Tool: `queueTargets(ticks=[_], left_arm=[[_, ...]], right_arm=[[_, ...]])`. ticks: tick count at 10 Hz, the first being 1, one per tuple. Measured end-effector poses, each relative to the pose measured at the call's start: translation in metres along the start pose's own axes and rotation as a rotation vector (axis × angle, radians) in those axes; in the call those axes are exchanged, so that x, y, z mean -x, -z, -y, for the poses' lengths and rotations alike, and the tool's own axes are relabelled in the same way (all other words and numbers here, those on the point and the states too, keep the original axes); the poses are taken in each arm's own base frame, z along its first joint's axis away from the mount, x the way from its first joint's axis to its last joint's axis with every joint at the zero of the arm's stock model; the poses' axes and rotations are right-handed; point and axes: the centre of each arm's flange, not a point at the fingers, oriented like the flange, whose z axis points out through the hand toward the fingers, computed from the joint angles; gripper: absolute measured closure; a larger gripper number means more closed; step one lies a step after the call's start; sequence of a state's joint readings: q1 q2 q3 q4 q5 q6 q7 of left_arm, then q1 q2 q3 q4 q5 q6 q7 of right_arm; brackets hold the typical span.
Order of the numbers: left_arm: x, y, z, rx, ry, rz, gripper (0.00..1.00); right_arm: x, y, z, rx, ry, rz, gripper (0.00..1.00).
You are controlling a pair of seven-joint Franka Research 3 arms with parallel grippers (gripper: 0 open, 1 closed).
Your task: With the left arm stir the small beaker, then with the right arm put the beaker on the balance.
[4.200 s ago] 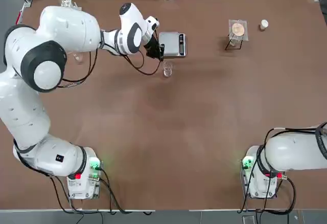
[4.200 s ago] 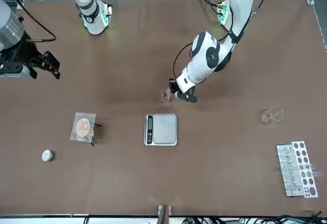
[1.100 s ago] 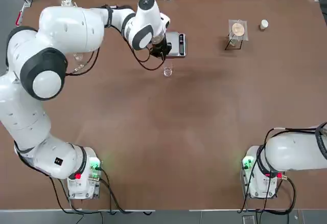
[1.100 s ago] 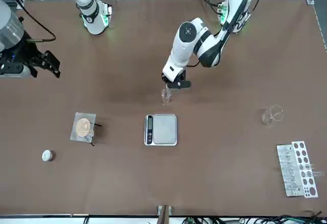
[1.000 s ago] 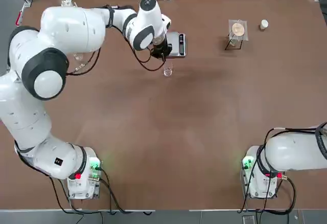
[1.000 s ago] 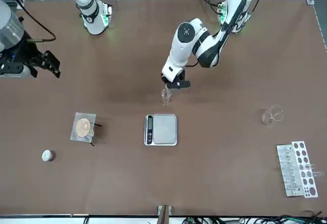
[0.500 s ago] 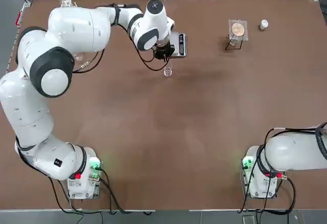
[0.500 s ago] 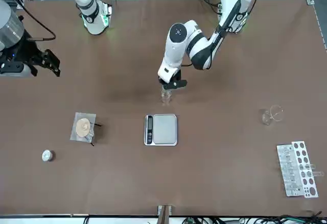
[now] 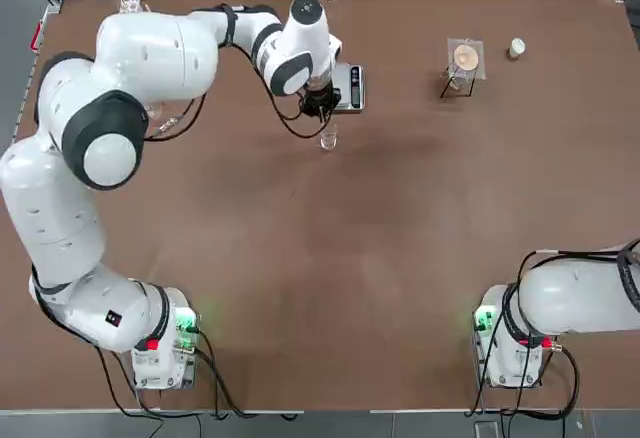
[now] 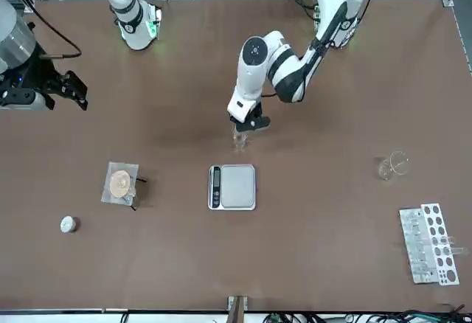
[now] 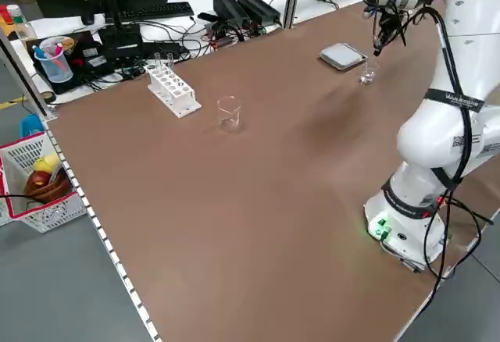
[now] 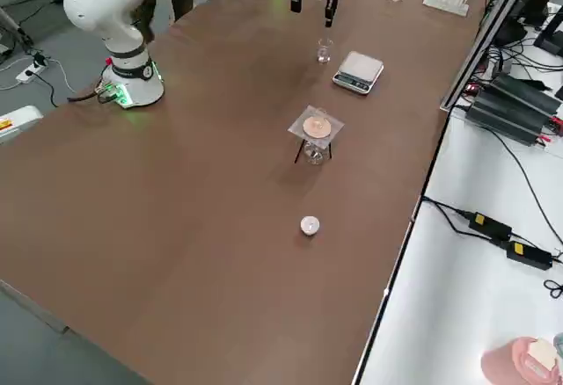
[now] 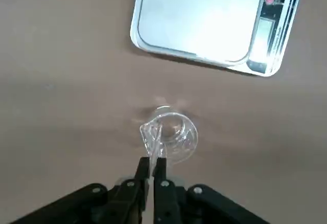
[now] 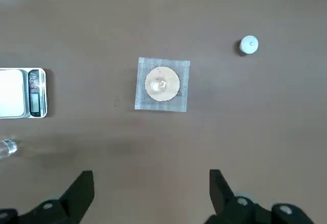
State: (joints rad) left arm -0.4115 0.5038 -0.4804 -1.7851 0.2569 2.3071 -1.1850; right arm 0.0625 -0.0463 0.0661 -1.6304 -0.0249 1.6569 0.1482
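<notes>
The small beaker (image 9: 328,139) stands on the brown table just in front of the balance (image 9: 340,86). My left gripper (image 13: 151,165) hangs right above the small beaker (image 13: 171,134), shut on a thin glass rod (image 13: 153,143) whose lower end dips inside the rim. The front view shows the same gripper (image 10: 249,122) over the beaker (image 10: 240,140), with the balance (image 10: 233,186) a short way nearer the camera. The platter of the balance (image 13: 199,19) is bare. My right gripper (image 10: 63,91) hovers open far off at the robot's right side, with nothing between its fingers (image 14: 82,193).
A tripod with a gauze square (image 9: 465,58) and a white-capped bottle (image 9: 516,48) stand at the far right. A larger beaker (image 10: 391,166) and a white test-tube rack (image 10: 428,242) sit at the far left. The right arm's base (image 9: 510,343) is at the near edge.
My left gripper has swung from beside the small beaker to directly over it, turning its wrist, and the rod now reaches into the beaker. The right arm has not moved.
</notes>
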Motion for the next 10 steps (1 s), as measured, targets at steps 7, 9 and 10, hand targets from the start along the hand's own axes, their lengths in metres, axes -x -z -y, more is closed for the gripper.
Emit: queueTargets(ticks=[7,9,10], left_arm=[[-0.002,0.008,-0.012,-0.001,0.046,-0.009,0.93],[-0.007,0.001,-0.007,-0.026,0.039,-0.022,0.93],[-0.007,0.000,-0.006,-0.040,0.039,-0.019,0.93]], right_arm=[[0.003,-0.001,0.000,0.003,0.000,0.021,0.00],[0.003,-0.001,0.001,0.003,0.002,0.020,0.00],[0.003,0.000,0.001,0.003,0.003,0.019,0.00]])
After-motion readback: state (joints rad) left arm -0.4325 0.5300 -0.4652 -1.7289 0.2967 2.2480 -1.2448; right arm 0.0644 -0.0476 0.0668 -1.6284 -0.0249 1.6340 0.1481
